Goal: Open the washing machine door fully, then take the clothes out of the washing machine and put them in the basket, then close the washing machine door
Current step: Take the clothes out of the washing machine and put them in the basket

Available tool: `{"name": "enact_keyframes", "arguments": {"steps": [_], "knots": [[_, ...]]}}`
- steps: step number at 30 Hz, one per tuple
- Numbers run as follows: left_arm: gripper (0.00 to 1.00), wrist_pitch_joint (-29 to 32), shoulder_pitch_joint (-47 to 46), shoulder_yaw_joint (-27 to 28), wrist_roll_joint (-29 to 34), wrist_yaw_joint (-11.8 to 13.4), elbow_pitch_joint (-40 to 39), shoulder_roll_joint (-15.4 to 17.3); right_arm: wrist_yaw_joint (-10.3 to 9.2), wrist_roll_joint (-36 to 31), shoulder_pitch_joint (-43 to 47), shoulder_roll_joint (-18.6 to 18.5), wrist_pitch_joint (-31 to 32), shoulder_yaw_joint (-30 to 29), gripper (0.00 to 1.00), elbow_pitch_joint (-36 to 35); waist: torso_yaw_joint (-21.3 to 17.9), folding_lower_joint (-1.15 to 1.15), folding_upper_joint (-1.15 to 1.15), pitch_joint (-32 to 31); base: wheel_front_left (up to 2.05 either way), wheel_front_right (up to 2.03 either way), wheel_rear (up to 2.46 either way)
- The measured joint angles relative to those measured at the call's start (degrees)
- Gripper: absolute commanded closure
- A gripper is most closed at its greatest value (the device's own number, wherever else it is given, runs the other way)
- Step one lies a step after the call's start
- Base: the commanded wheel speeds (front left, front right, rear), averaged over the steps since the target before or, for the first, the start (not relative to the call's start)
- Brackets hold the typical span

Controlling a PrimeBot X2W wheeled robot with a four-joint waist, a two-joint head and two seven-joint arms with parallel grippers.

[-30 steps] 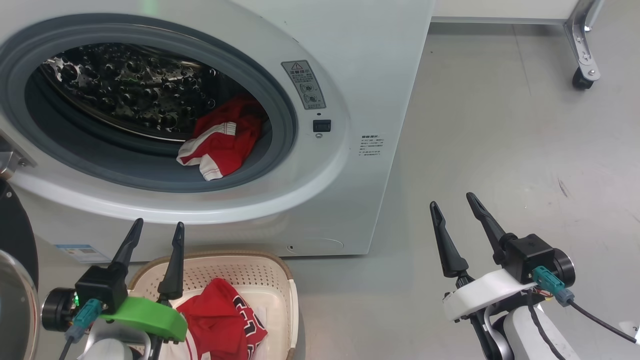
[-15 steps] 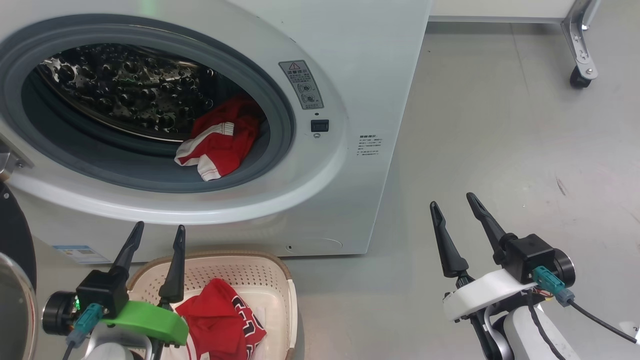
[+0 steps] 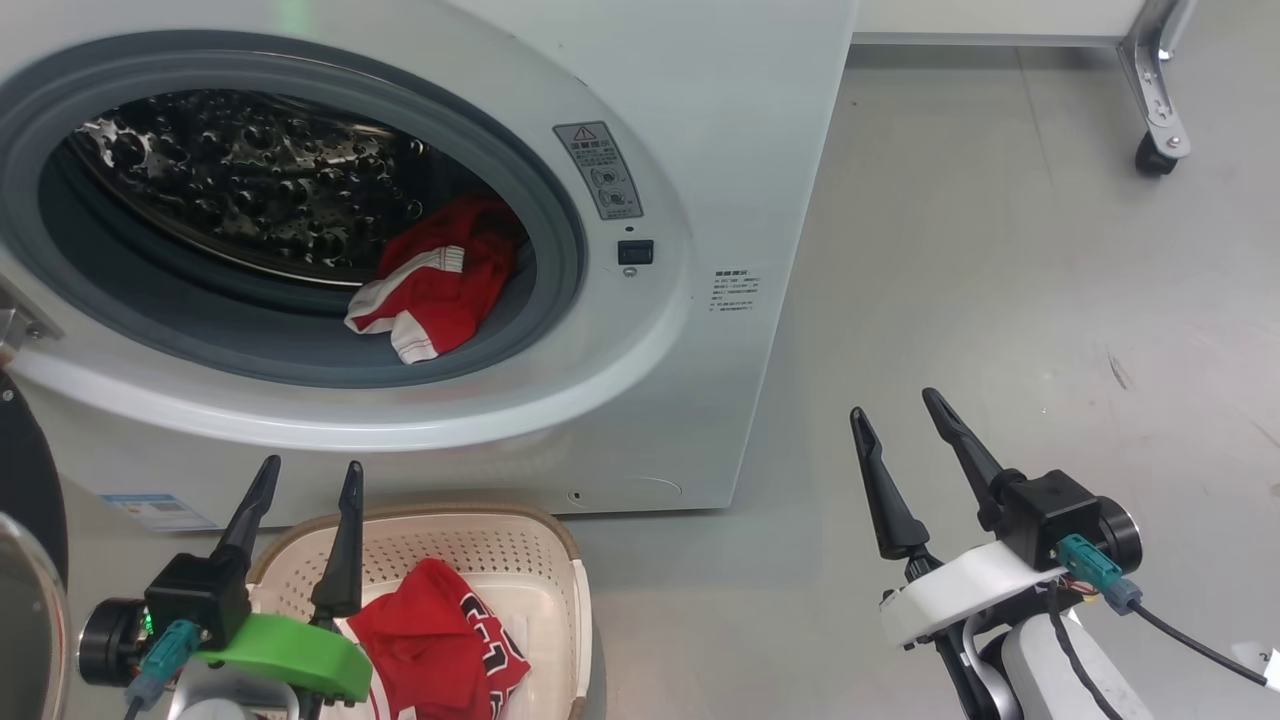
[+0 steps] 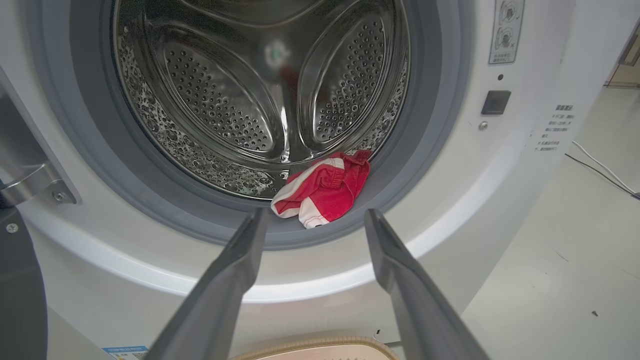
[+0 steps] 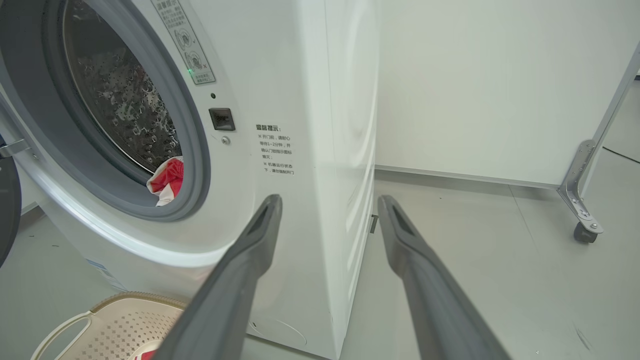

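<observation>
**Both claws wide and empty, one garment in the drum**

The door (image 3: 28, 480) stands swung open just left of the left claw (image 3: 312, 466), which is spread wide and holds nothing. Just below that claw sits the basket (image 3: 480, 512) with a red jersey (image 3: 430, 640) inside. Ahead of its tips, a red garment (image 3: 440, 290) lies at the front lip of the washer (image 3: 720, 120). The right claw (image 3: 893, 403), equally wide and empty, hovers above the floor (image 3: 1000, 250), well right of the garment.

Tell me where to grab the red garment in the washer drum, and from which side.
Probably the bunched red hump of the garment, coming straight in from the front: it lies heaped at the front lip of the drum, white-trimmed edge draping onto the grey gasket.
</observation>
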Motion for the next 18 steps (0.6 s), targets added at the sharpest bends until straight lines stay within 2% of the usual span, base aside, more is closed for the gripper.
{"name": "enact_keyframes", "arguments": {"steps": [7, 18], "knots": [[0.0, 0.0, 0.3, 0.8, 0.8, 0.0, -0.6, 0.6, 0.25, -0.2, 0.0, 0.1, 0.0, 0.7, 0.0, -0.1, -1.5, 0.0, 0.0, 1.2, 0.0, 0.0, 0.0], [0.0, 0.4, -0.5, 1.5, 1.8, -0.1, -0.5, 5.4, 0.24, -0.2, -0.2, 0.2, 0.0, 2.5, 0.0, -1.2, -4.9, 0.0, 0.0, 5.7, 0.0, 0.0, 0.0]]}}
